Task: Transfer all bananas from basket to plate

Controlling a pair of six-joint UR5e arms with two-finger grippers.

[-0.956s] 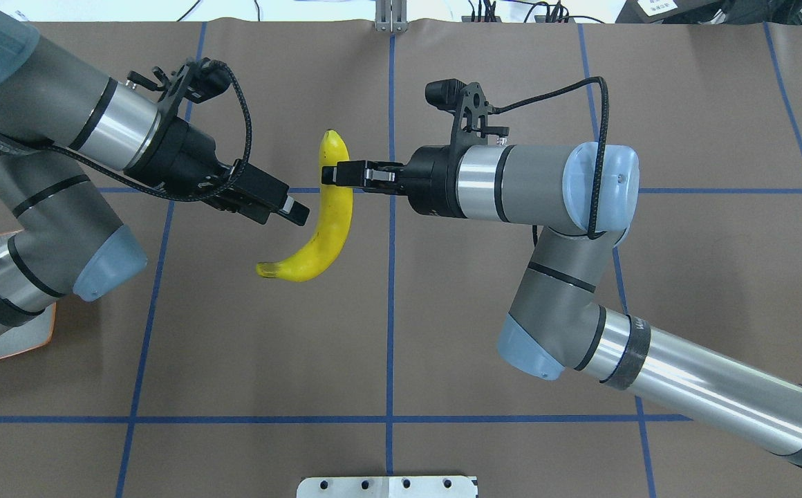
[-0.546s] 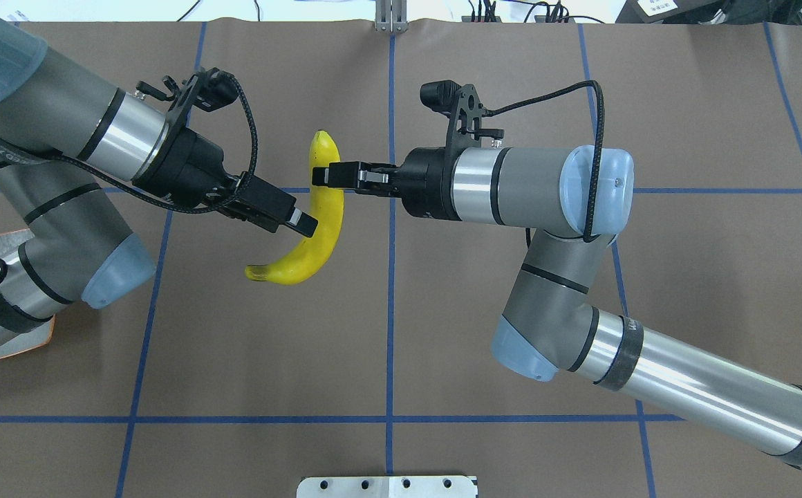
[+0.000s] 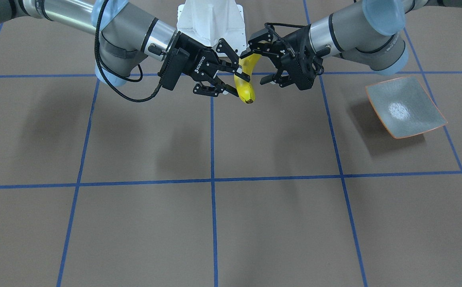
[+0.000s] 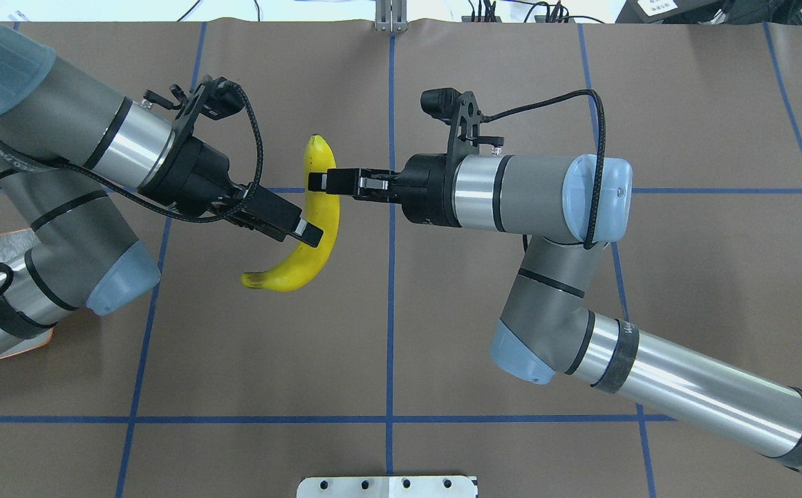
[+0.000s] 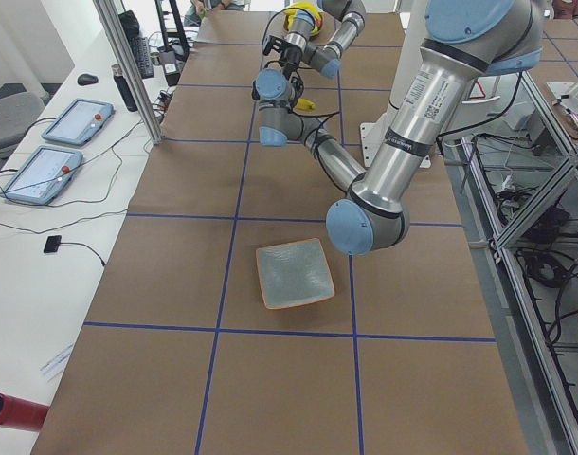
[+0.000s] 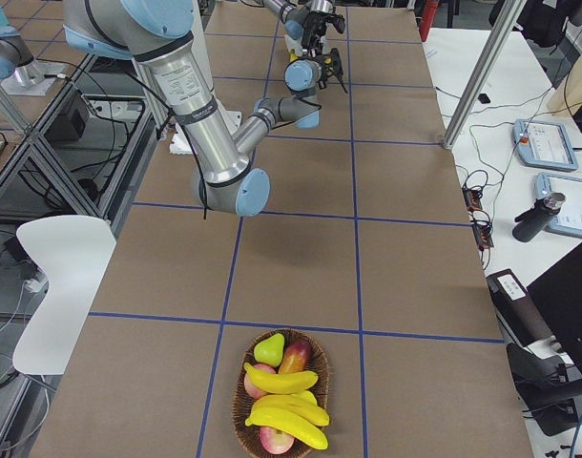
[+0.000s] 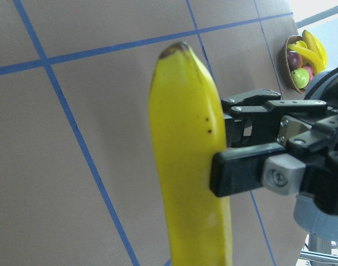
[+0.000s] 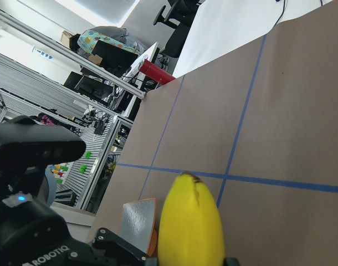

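Passing banana (image 4: 297, 270) toward plate (image 3: 406, 107) at 8 o'clock: right end effector (image 4: 321, 182) clamps it, left end effector (image 4: 308, 234) spread around it.

Bright, even light; soft diffuse shadows on table (image 3: 135, 223); frames sharp.

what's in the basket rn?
In the basket, bananas lie on top, with a pear and reddish fruit beside them. Whatever sits beneath the bananas is covered.
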